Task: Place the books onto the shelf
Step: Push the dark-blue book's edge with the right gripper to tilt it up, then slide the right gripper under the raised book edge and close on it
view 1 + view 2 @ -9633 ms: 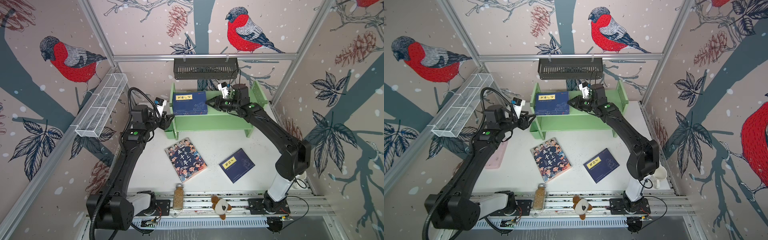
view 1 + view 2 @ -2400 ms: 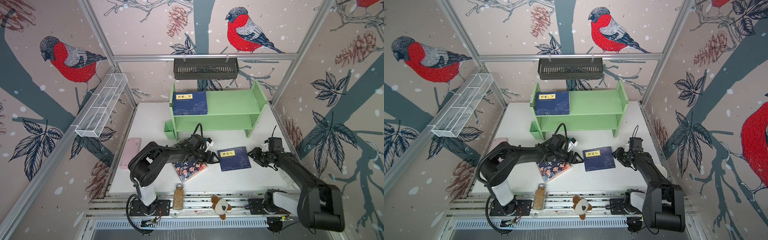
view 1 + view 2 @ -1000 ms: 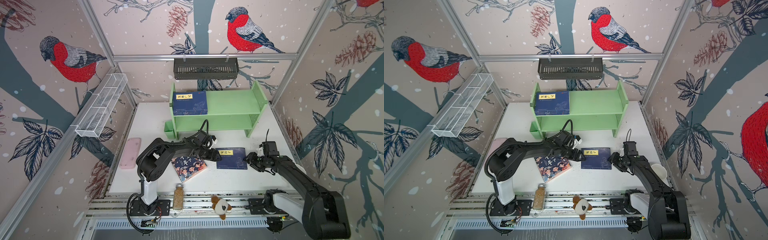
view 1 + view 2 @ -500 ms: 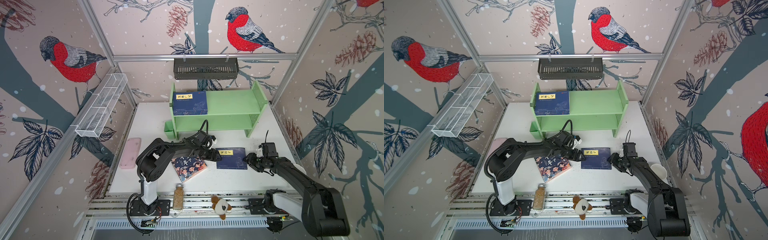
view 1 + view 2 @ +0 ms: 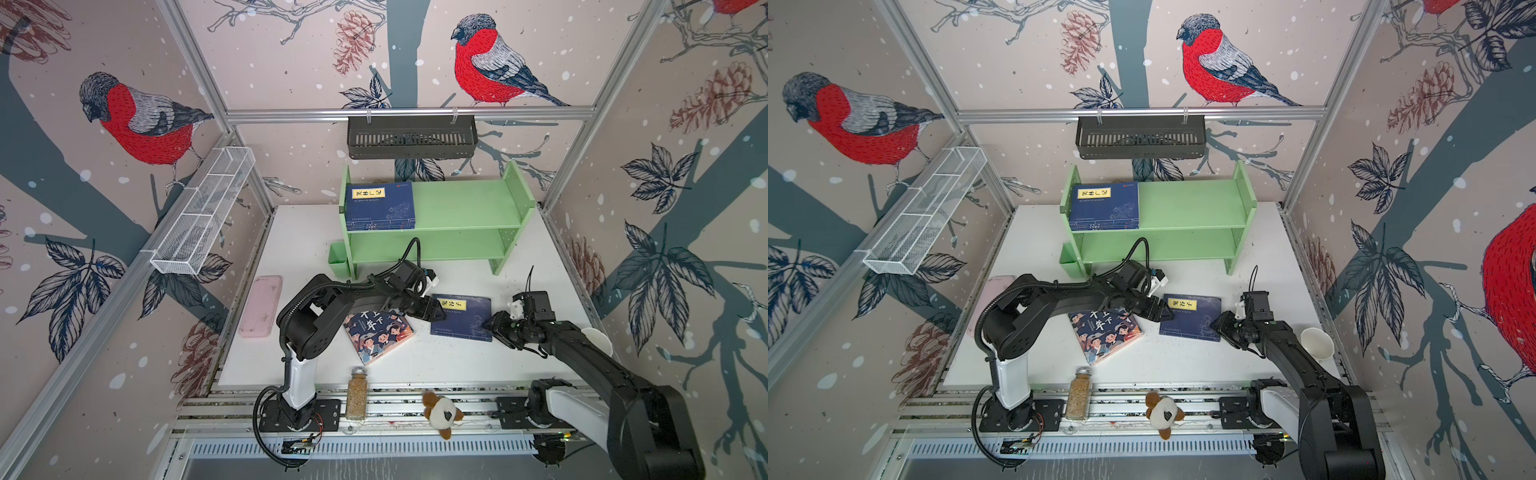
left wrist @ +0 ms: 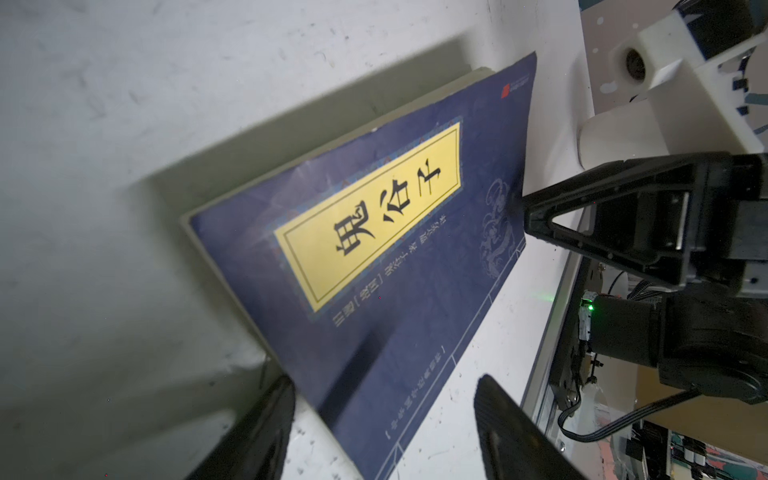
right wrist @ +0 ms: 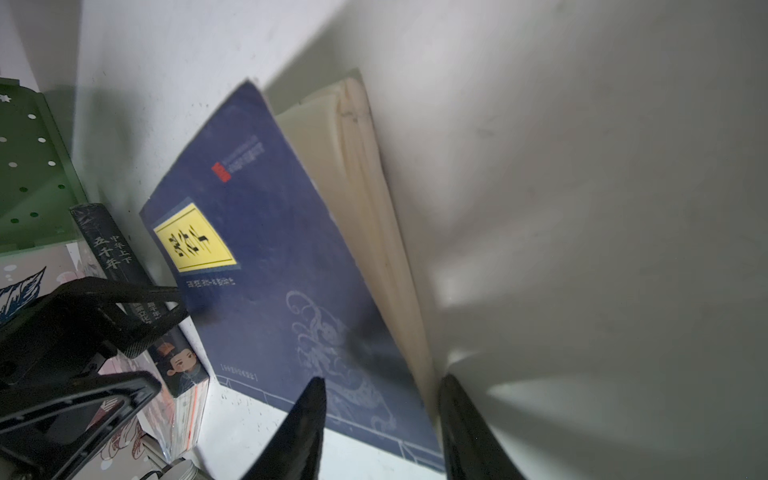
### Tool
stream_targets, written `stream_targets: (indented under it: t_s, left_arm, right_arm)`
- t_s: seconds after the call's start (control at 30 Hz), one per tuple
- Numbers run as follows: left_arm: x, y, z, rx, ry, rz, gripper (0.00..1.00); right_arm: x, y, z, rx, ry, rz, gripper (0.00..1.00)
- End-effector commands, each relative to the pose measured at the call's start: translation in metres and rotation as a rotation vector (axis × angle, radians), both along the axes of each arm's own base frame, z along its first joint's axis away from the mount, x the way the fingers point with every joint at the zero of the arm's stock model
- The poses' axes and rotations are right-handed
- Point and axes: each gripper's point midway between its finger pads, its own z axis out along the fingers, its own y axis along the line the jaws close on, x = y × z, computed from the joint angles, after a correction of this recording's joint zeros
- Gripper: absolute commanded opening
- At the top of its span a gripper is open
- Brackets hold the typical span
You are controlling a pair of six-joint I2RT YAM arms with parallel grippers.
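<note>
My left claw (image 5: pixel 434 314) lies low on the desk (image 5: pixel 415 365), at the left edge of the navy book (image 5: pixel 461 322). Its jaws stand wide. In the left wrist view the book's near corner sits between the fingers (image 6: pixel 511 428), with bare desk showing beside one of them, so they hold nothing.

My right claw (image 5: pixel 492 328) is at the opposite, right edge of the same book. In the right wrist view its fingers (image 7: pixel 303 424) stand partly apart astride that edge, one over the cover and one past the cream page block. I cannot tell whether they pinch the book.

The book looks tilted, with a broad shadow beneath it, and at the far corner the cover stands off the pages. Its yellow label faces up, at the end nearer the shelf (image 5: pixel 465 203). The book lies in front of the shelf and apart from it, between my two claws.

The cartoon book (image 5: pixel 378 338) lies flat just left of it, partly under my left arm, with one corner near the left claw. A stack (image 5: pixel 380 205) of navy books lies flat on the left end of the shelf's top board.

By the front rail stand a jar (image 5: pixel 357 392) and a toy (image 5: pixel 442 411). A pink tray (image 5: pixel 262 307) lies at the desk's left edge and a white cup (image 5: pixel 1316 343) at its right.
</note>
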Motion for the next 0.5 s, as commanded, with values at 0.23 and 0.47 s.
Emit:
stream_targets:
  t_s: [0.23, 0.47]
  left_arm:
    - [0.008, 0.028, -0.026, 0.201, -0.034, 0.063, 0.71]
    - [0.009, 0.029, -0.030, 0.212, -0.046, 0.060, 0.71]
  right_arm:
    - [-0.001, -0.015, -0.007, -0.063, 0.024, -0.060, 0.54]
    - [0.010, -0.030, -0.014, -0.134, 0.002, -0.113, 0.55]
